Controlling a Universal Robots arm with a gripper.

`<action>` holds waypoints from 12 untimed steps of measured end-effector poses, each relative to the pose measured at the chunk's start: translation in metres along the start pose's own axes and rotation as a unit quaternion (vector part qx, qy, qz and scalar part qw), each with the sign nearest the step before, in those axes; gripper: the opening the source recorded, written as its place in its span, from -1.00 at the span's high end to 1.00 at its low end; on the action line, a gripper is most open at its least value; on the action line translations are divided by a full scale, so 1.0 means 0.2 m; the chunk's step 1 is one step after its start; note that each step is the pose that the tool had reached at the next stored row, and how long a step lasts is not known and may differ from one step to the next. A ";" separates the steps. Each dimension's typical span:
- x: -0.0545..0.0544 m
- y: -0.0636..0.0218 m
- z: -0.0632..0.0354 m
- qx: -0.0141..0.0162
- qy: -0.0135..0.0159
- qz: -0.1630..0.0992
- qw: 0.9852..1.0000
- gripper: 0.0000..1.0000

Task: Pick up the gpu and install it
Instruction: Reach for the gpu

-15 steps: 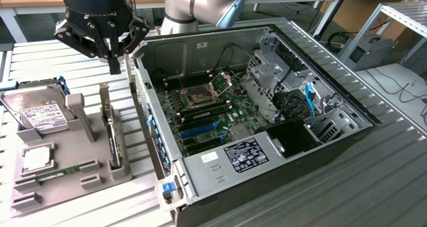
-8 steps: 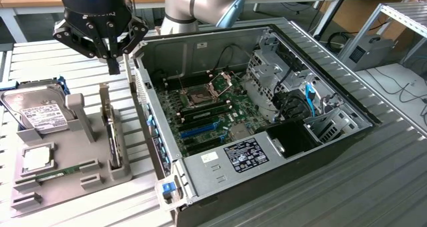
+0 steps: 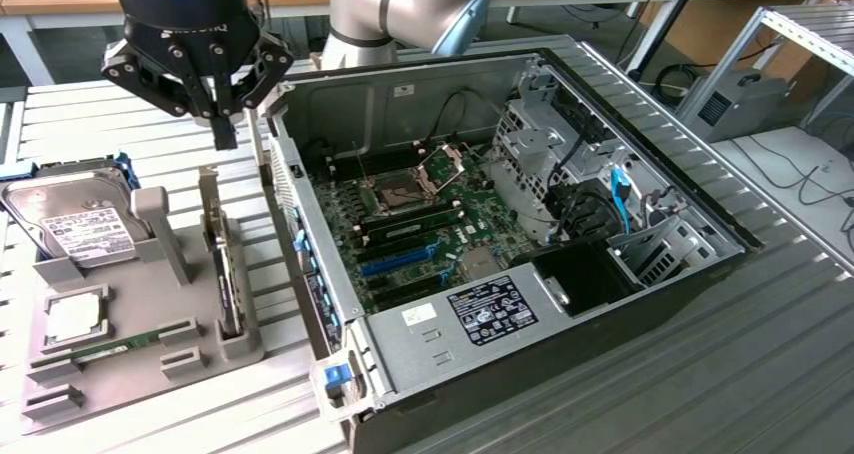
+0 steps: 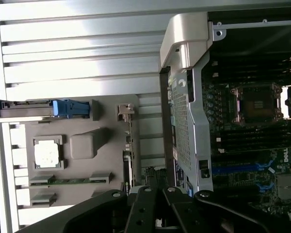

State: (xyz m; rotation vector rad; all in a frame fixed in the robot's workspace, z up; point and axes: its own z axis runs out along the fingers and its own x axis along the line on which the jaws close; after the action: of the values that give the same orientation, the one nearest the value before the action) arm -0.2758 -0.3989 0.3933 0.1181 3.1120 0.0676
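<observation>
We see the gripper (image 3: 223,132) w/ fingers pressed together and nothing betw. them, hanging in the air above the grey holder (image 3: 147,349), on the side of the holder's edge nearest the PC case (image 3: 441,326). The gpu (image 3: 222,274) isn't picked up. It stands on its long edge in a slot along that same holder edge, upright, w/ a taller grey end at the holder's far corner in the exterior view. Gripper and card are apart, no contact. In the wrist view the gripper (image 4: 154,201) is over one end of the gpu (image 4: 127,160), which reads as a thin strip seen edge-on, just beside the case's side wall. The rest of the holder carries a hard drive (image 3: 80,224) leaning at the far corner on the exterior view's left, a CPU (image 3: 76,317) flat in a recess near that left edge, and a RAM stick (image 3: 114,352) standing on its long edge toward the near edge. The case lies open on the slatted table (image 3: 694,374). Inside are the mobo (image 3: 414,224), an open socket (image 3: 407,186) and blue slots (image 3: 396,262).
</observation>
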 end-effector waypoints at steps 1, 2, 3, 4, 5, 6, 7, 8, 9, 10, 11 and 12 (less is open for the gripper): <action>0.01 0.000 0.000 0.000 0.000 0.000 1.000 0.79; 0.01 -0.001 -0.001 0.000 0.000 0.000 1.000 0.79; 0.02 -0.001 -0.001 0.000 0.000 0.000 1.000 0.79; 0.02 -0.002 -0.001 0.000 0.000 0.000 1.000 0.79; 0.03 -0.003 -0.001 0.000 0.000 0.000 1.000 0.79; 0.04 -0.003 -0.001 0.000 0.000 0.000 1.000 0.79; 0.05 -0.004 -0.001 0.000 0.000 0.000 1.000 0.79; 0.06 -0.004 -0.002 0.000 0.000 0.000 1.000 0.79; 0.07 -0.005 -0.002 0.000 0.000 0.000 1.000 0.79; 0.07 -0.006 -0.002 0.000 0.000 0.000 1.000 0.79; 0.08 -0.006 -0.002 0.000 0.000 0.000 1.000 0.79; 0.10 -0.007 -0.003 0.000 0.000 0.000 1.000 0.79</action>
State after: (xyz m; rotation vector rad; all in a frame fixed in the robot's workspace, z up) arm -0.2949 -0.3989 0.3933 0.1180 3.1120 0.0677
